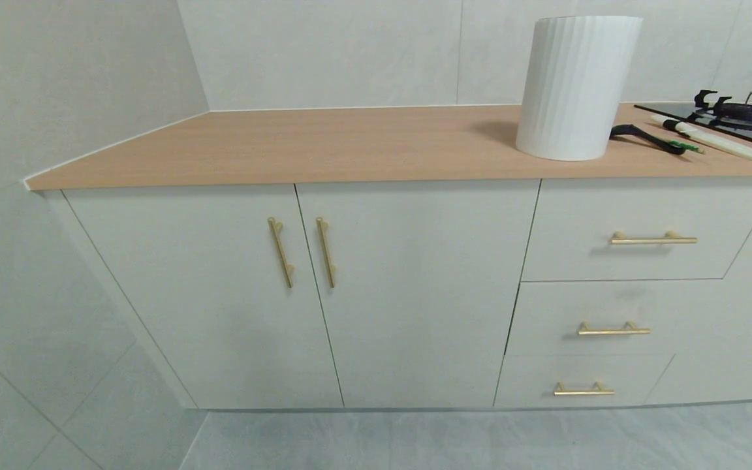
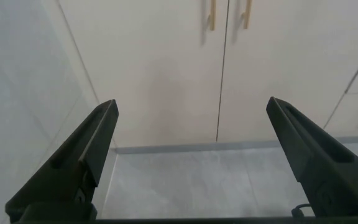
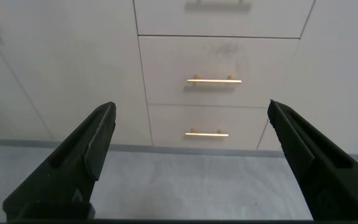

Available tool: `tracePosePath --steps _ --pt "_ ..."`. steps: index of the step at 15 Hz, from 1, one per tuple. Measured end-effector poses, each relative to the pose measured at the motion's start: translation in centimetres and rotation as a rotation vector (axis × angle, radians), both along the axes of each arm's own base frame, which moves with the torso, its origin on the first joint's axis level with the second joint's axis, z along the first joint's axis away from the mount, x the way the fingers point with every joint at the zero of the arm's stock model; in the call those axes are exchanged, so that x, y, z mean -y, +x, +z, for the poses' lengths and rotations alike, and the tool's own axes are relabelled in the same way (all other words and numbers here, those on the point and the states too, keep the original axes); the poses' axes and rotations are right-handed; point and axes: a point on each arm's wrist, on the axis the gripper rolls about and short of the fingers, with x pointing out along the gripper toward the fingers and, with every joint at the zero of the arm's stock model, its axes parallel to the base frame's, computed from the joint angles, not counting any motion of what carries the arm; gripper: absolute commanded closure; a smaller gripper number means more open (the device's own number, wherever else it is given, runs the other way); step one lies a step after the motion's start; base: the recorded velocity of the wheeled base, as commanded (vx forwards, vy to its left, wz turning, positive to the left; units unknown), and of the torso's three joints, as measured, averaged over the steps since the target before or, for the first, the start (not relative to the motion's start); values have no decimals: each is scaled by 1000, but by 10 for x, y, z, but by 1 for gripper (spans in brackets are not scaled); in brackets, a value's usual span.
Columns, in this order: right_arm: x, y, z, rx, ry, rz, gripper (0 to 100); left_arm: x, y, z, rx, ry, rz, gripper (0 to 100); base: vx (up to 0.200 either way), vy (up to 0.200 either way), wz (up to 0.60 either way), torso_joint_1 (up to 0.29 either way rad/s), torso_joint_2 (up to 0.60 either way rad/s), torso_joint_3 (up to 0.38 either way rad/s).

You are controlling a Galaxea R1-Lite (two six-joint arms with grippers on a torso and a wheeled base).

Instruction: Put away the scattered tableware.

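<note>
left gripper spread | right gripper spread, nearer | white-handled utensil lay slantwise above on tabletop, right of ribbed container

A light-brown wooden countertop runs across the upper half of the frame, from the tiled corner at the left to the right edge. It rests on a pale cabinet with brass bar handles. At the upper right a tall white ribbed cylindrical container stands upright on the wood. Just right of its foot lies a black curved utensil with a small green tip. A long white utensil lies slantwise beside it. That one lies along the front edge of a black glass hob with dark pan supports at the far right.
</note>
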Motion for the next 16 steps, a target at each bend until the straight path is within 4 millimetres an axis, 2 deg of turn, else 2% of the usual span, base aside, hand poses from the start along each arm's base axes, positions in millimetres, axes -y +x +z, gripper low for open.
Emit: tracePosePath --steps 2,8,16 --pt "0 0 0 0 0 0 0 0 0 0 0 0 0 0 200 0 0 0 -2 5" --pt "0 0 0 0 0 0 0 0 0 0 -1 0 0 0 0 0 0 0 0 0" --pt "0 0 0 -1 0 0 0 0 0 0 0 4 1 0 0 -200 0 1 3 3"
